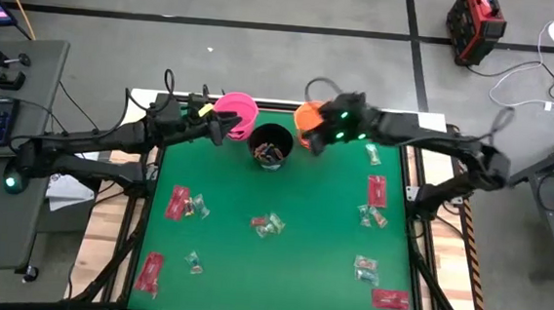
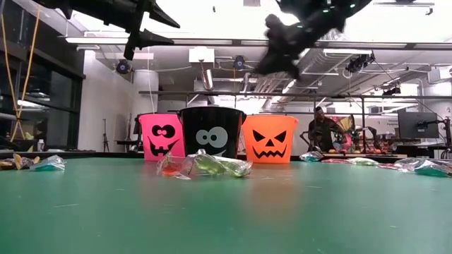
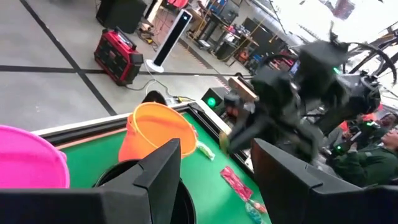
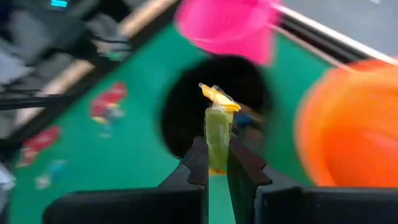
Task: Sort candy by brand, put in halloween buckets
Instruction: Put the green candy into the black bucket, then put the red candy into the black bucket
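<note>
Holding a yellow-green sweet above the buckets

Spreading widest is the green table (image 1: 279, 272), with three round pails in a row at its far edge: the pink bucket (image 1: 237, 110), the black bucket (image 1: 271, 145) and the orange bucket (image 1: 310, 119), each with a grinning face on its side in the low view. The black one already has wrapped pieces inside. Both dark arms reach in over the pails. The right gripper (image 4: 217, 163) hangs between the black and orange buckets, its jaws pinched narrow on a yellow-green candy (image 4: 217, 124), a slim upright piece with a crinkled yellow twist on top. The left gripper (image 3: 214, 180) hovers by the pink bucket, jaws half open and holding nothing. Smallest are the loose sweets: flat red packets (image 1: 376, 189) and crinkly clear pieces (image 1: 269, 225) scattered apart across the table.
</note>
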Action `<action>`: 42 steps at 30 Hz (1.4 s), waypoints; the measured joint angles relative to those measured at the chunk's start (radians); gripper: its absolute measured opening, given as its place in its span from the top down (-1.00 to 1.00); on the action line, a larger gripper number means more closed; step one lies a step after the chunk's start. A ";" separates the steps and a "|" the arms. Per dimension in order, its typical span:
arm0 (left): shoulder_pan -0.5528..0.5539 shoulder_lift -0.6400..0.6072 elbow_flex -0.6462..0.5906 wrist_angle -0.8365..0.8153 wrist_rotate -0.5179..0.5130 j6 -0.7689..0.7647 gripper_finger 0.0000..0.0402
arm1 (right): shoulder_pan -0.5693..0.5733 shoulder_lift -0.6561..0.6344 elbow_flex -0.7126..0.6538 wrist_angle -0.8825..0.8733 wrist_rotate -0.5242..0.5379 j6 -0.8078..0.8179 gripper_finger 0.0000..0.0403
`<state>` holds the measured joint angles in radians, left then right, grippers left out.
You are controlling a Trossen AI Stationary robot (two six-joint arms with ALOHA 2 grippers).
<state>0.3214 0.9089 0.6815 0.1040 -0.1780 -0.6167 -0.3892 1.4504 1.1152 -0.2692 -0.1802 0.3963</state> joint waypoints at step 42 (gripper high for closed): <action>-0.568 0.101 0.001 -0.816 0.063 -1.022 0.07 | -0.060 0.046 0.064 0.042 0.014 -0.012 -0.38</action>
<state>-0.2468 1.0103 0.6828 -0.7124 -0.1148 -1.6382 -0.4495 1.4967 1.1790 -0.2270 -0.1666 0.3838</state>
